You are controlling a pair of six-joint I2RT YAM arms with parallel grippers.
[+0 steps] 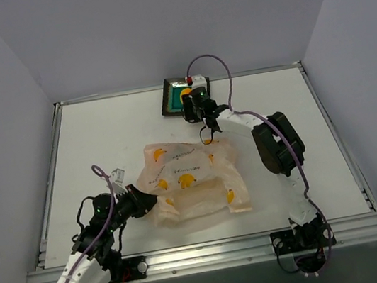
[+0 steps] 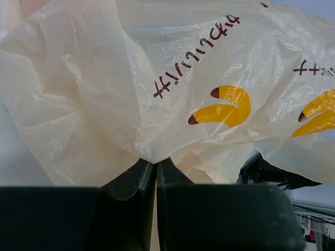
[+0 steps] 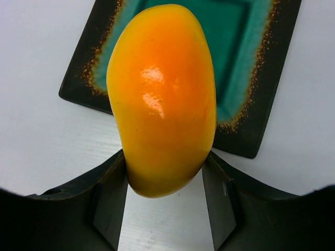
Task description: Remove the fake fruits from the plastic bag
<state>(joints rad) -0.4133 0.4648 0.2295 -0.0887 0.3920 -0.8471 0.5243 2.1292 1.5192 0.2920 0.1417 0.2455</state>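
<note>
The plastic bag (image 1: 191, 180), pale peach with yellow banana prints, lies crumpled mid-table. My left gripper (image 1: 151, 201) is shut on a fold of its left edge; the left wrist view shows the fingers (image 2: 156, 161) pinching the plastic of the bag (image 2: 104, 78). My right gripper (image 1: 191, 103) is shut on the yellow-orange mango (image 3: 162, 94), held by its lower end above the near edge of the dark tray (image 3: 264, 94). In the top view the mango (image 1: 185, 93) is over the tray (image 1: 170, 100). The small red thing (image 1: 189, 79) by the tray is the plug of the right gripper's camera cable. The orange is not visible.
The tray stands at the back of the table near the rear rail (image 1: 249, 71). The right arm's purple cable (image 1: 225, 78) loops above it. The right arm's elbow (image 1: 278, 143) hangs just right of the bag. White table (image 1: 88, 143) lies left of the bag.
</note>
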